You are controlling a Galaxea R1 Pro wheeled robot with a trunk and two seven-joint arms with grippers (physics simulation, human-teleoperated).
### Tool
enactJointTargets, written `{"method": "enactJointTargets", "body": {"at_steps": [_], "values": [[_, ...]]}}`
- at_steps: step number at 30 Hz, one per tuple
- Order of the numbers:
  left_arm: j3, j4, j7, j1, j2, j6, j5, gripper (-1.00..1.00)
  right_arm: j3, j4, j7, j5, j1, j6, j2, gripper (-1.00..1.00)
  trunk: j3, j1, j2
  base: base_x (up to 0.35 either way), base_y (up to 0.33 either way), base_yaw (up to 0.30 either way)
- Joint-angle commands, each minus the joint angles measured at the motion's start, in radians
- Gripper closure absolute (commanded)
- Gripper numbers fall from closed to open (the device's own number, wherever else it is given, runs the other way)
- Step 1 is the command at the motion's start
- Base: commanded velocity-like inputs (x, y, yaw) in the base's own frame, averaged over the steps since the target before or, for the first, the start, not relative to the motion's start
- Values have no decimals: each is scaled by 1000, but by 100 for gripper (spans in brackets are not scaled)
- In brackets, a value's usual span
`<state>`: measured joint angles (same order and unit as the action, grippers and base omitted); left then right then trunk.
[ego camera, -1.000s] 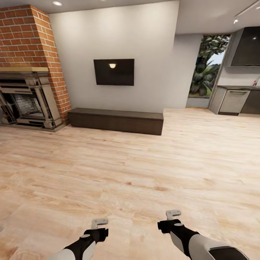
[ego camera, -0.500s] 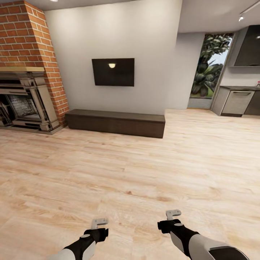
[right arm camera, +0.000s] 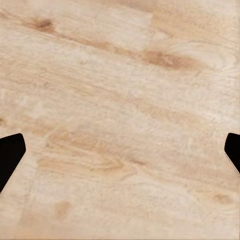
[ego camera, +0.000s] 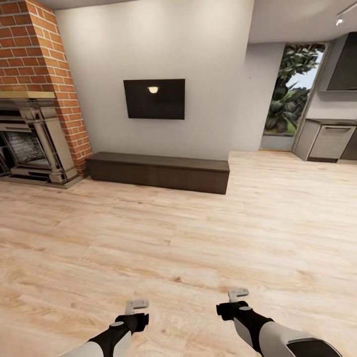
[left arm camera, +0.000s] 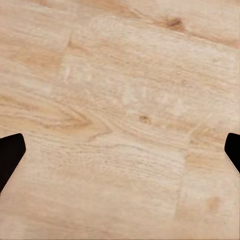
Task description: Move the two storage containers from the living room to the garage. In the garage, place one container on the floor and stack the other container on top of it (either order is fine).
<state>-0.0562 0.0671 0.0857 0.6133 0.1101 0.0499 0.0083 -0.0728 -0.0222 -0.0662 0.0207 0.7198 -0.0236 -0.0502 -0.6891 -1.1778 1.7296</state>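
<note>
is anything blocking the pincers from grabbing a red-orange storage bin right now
Can't tell: I can't spot a bin here. The left pincer and right pincer are open and empty above bare light wood-plank floor.

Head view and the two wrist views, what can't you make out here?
- Fireplace: cut off by the head view's left edge.
- Kitchen cabinets: cut off by its right edge.
- Left pincer and right pincer: fingertips barely enter the wrist views' edges, spread wide over wood floor.

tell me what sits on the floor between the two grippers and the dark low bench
Nothing: in the head view, bare wood-plank floor runs from the left gripper and right gripper to the bench.
</note>
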Motion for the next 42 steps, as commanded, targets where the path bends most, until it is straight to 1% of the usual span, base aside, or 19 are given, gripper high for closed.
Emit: {"method": "enactJointTargets", "body": {"at_steps": [1, 9, 19, 25, 42], "values": [[-5, -1, 2, 1, 0, 4, 1, -100, -7, -2, -4, 2, 1, -2, 0, -100, -1, -1, 0, 345, 0, 18], [-5, -1, 2, 1, 0, 4, 1, -100, -7, -2, -5, 2, 1, -2, -1, -100, -1, -1, 0, 345, 0, 100], [-5, -1, 2, 1, 0, 4, 1, -100, -7, -2, -5, 2, 1, -2, 0, -100, -1, -1, 0, 345, 0, 236], [-5, -1, 2, 1, 0, 4, 1, -100, -7, -2, -5, 1, 1, -3, 0, -100, -1, -1, 0, 345, 0, 101], [-5, -1, 2, 1, 0, 4, 1, -100, -7, -2, -5, 1, 1, -2, -1, -100, -1, -1, 0, 345, 0, 268]]}}
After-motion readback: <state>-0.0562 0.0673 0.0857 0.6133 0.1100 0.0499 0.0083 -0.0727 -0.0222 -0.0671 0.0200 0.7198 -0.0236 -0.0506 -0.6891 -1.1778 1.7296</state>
